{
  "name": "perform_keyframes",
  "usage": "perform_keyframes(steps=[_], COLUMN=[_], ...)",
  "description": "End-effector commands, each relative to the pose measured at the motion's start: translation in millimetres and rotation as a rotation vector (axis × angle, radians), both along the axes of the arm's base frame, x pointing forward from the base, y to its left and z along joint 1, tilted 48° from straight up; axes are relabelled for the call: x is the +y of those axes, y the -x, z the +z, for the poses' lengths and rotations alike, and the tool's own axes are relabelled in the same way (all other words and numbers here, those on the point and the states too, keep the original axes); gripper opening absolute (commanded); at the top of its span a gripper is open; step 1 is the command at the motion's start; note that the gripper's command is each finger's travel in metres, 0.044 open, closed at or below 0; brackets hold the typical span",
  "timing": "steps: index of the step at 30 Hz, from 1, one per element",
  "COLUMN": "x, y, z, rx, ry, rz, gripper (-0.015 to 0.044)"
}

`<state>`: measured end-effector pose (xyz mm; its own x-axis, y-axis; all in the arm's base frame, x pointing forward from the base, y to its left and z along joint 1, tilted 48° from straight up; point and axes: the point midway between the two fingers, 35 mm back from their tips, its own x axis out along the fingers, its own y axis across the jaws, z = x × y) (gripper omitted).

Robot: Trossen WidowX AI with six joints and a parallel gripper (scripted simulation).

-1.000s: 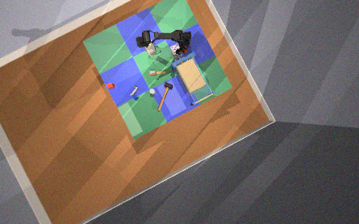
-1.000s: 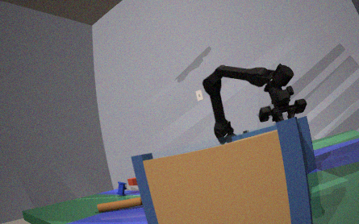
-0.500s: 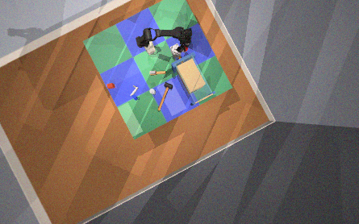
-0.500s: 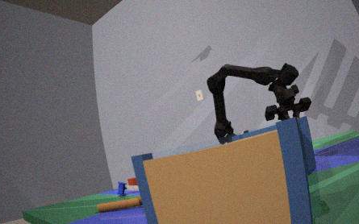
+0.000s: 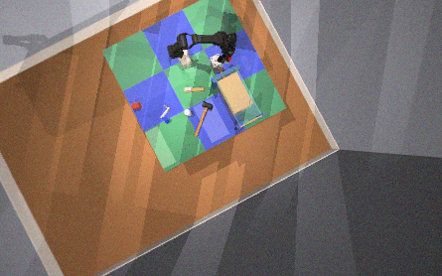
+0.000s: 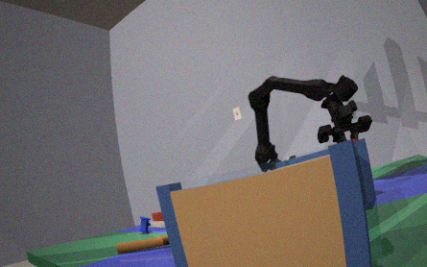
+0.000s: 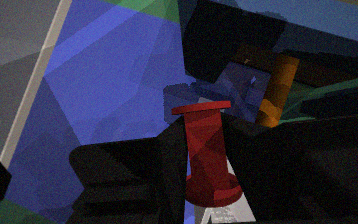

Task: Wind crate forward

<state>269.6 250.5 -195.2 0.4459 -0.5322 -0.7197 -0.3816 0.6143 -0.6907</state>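
My gripper [image 7: 199,118] [image 5: 220,60] [image 6: 344,134] is shut on the red knob [image 7: 206,165] of the winch handle, which stands upright between the fingers. Just beyond the knob in the wrist view is the dark blue winch [image 7: 241,88] with its orange drum [image 7: 278,93]. The tan crate [image 5: 234,92] [image 6: 259,218] sits flat inside the blue-framed guard cubby [image 5: 227,74] [image 6: 347,202], right beside the winch. In the exterior view the gripper hangs just behind the cubby's upper right corner. The winch's top hole and the handle's key are hidden.
On the green and blue checked mat [image 5: 139,60] lie a hammer [image 5: 202,118], a small wooden-handled tool [image 5: 194,89], a white and blue tool [image 5: 165,112], a white ball [image 5: 188,112] and a red piece [image 5: 136,105]. The arm's base [image 5: 176,50] stands at the mat's far side.
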Motion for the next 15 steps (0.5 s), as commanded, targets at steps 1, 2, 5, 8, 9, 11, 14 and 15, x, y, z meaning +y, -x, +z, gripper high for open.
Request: perform_keyframes(steps=[1, 2, 5, 8, 9, 11, 14, 15], x=[10, 10, 11, 12, 12, 13, 14, 14], y=[25, 27, 30, 33, 34, 36, 40, 40], z=[-10, -11, -12, -13, -13, -14, -15, -15], rx=[0.053, 0.053, 0.053, 0.053, 0.053, 0.053, 0.053, 0.054], ry=[-0.008, -0.008, -0.008, -0.008, -0.008, -0.008, -0.009, -0.009], rz=[0.022, 0.022, 0.022, 0.022, 0.022, 0.022, 0.022, 0.022], gripper=[0.0000, 0.0000, 0.0000, 0.0000, 0.0000, 0.0000, 0.0000, 0.0000])
